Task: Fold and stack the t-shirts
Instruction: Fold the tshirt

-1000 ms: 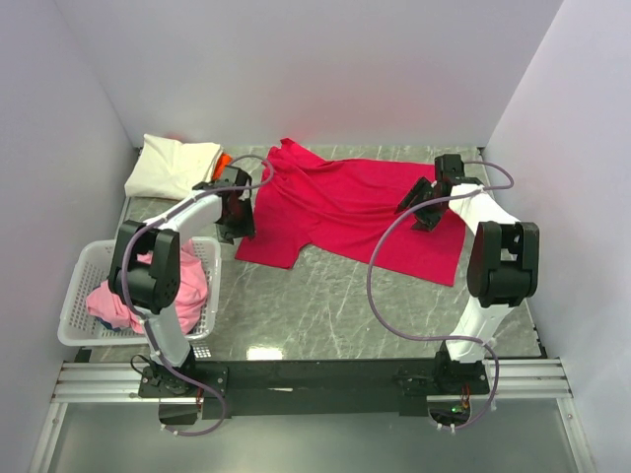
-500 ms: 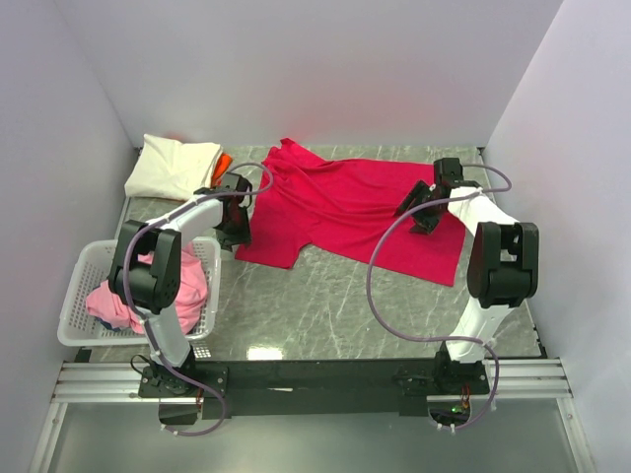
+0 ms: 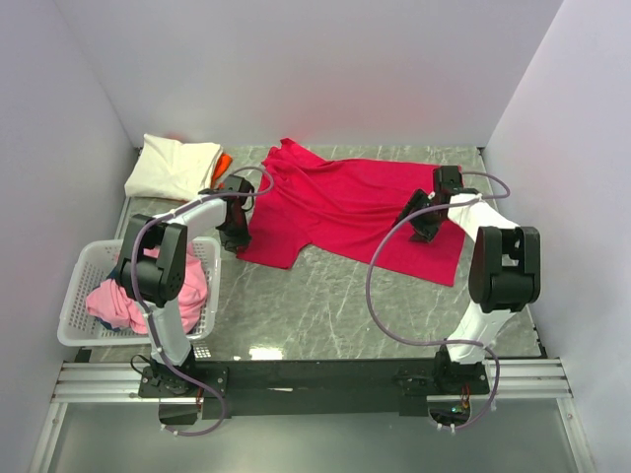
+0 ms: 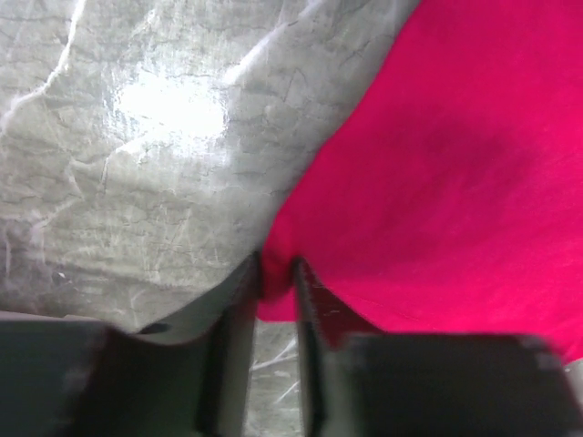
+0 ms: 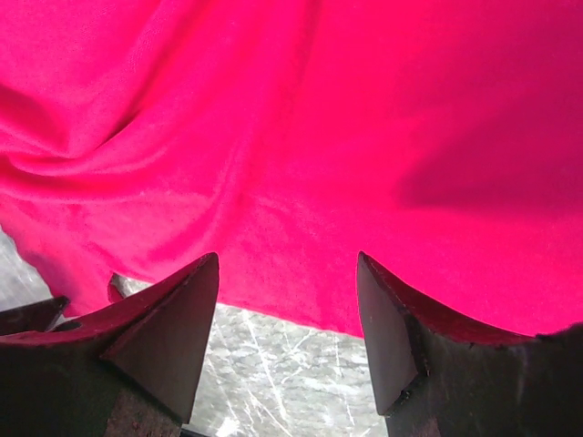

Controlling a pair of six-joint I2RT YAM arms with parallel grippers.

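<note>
Five colours of tee show in the top view. At the lower left, pink tees [image 3: 192, 286] lie heaped in the basket [image 3: 79, 286]. At the upper left a folded cream tee [image 3: 173, 166] lies on the counter [image 3: 325, 305], with an orange tee [image 3: 223, 161] peeking out just beside it.

Right of those, the left gripper [image 3: 235, 225] is down at the left edge of the red tee [image 3: 335, 202], which lies spread and rumpled across the middle of the counter. In the left wrist view its jaws are pressed nearly together, pinching that red edge.

Further right, the right gripper [image 3: 424, 219] hangs low over the tee's right part. The right wrist view shows its jaws spread, with cloth below and nothing between them.

The step in hand looks like taking hold for a first fold. To do it well, the right jaws should drop onto an edge and close on it, matching the left pinch, so both lift together with the cloth taut. A bite in mid-cloth would likely bunch it.
</note>
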